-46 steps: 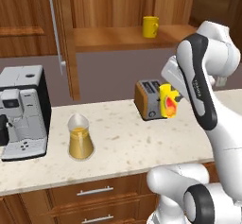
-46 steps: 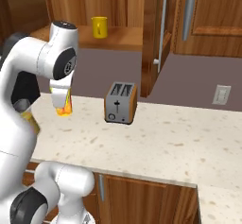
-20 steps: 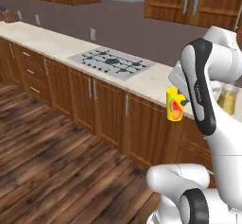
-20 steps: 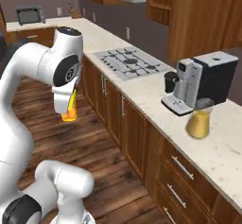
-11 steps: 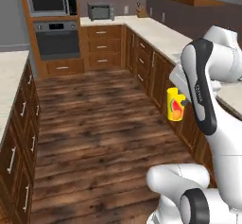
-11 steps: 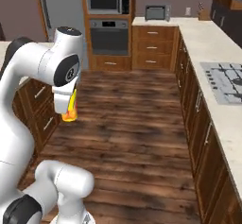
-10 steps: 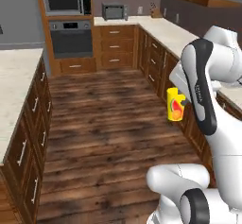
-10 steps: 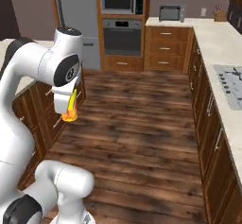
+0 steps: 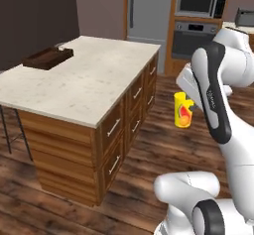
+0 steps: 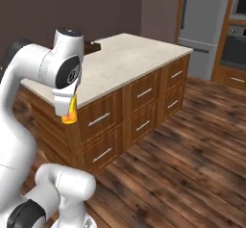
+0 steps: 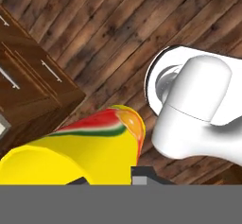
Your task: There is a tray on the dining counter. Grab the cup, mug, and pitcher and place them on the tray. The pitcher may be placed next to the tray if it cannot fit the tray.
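Observation:
My gripper [image 9: 187, 99] is shut on the cup [image 9: 183, 111], a tall yellow tumbler with a red-orange mark, held in the air over the wooden floor to the right of the dining counter [image 9: 89, 83]. In the right base view the cup [image 10: 70, 111] hangs under the hand in front of the counter's [image 10: 129, 54] near corner. In the hand view the cup [image 11: 80, 147] lies between the fingertips [image 11: 142, 175]. The dark brown tray [image 9: 48, 58] sits at the counter's far left edge. The mug and the pitcher are out of view.
Brown drawers [image 9: 121, 130] face me below the counter top. A grey fridge [image 9: 148, 11] stands behind the island, with a wall oven [image 9: 191, 38] and a microwave [image 9: 199, 0] to its right. Wooden floor [image 10: 182, 145] lies open to the right of the island.
The whole picture has shifted: the base has turned from the kitchen aisle to face the dining counter. The cup stays in my shut gripper in the same pose.

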